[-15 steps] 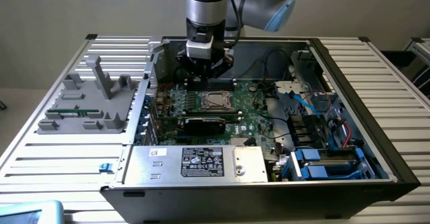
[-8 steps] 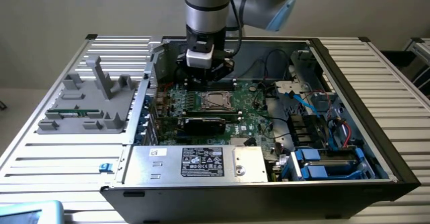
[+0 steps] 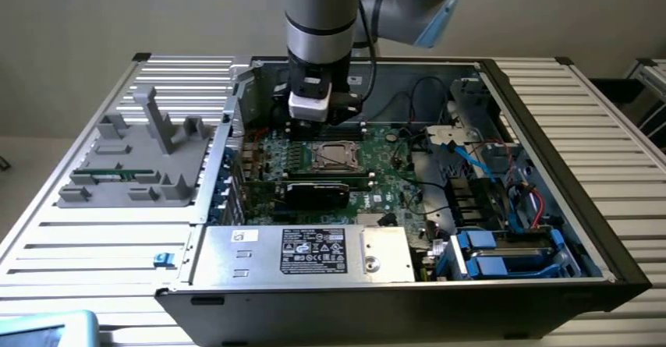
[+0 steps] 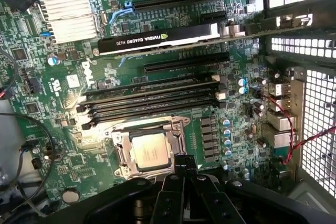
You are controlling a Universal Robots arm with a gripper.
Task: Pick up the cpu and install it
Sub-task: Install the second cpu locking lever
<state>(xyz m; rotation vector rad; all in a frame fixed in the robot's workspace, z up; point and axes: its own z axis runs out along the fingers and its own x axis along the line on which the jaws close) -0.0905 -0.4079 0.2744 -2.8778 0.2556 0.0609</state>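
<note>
A slatted pale-metal table [image 3: 93,238] carries an open black computer tower case [image 3: 582,281] lying on its side, with a grey plastic parts holder [image 3: 136,160] on the slats at the exterior view's left. Inside, past the silver power-supply box [image 3: 302,252] at the near edge, the small square cpu [image 3: 333,155] with its shiny silver-grey top sits in the metal-framed socket [image 4: 122,153] on the green motherboard [image 3: 391,179]. Just behind it hangs the black gripper [image 4: 185,167], fingers pinched together and empty, under the grey arm [image 3: 323,12]

Exterior view: high, angled down over the open computer case [image 3: 416,168], from some way back. Wrist view: close above the motherboard [image 4: 79,93]. Shared: CPU socket [image 3: 333,155].
</note>
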